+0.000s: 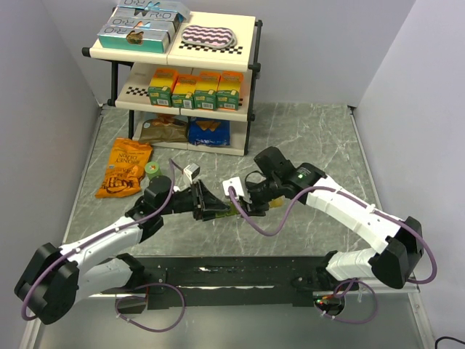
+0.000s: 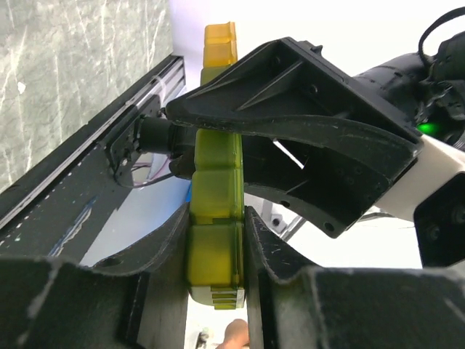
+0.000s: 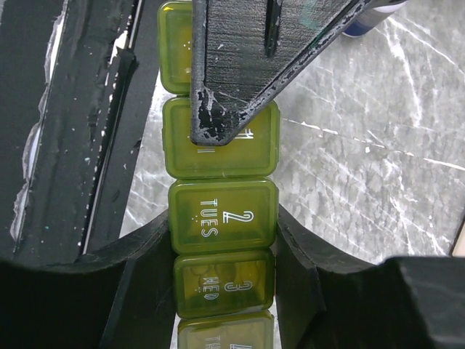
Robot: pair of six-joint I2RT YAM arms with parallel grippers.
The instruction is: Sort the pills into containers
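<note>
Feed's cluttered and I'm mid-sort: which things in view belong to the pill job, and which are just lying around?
Job: pill organizer strip; left gripper clamped on it; right gripper astride it. No loose pills seen.
Lying about: orange chip bag; shelf unit; juice cartons.

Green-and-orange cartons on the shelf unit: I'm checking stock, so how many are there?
4, in one row on the middle shelf: leftmost carton, second, third, rightmost. Others may hide behind them.
</note>
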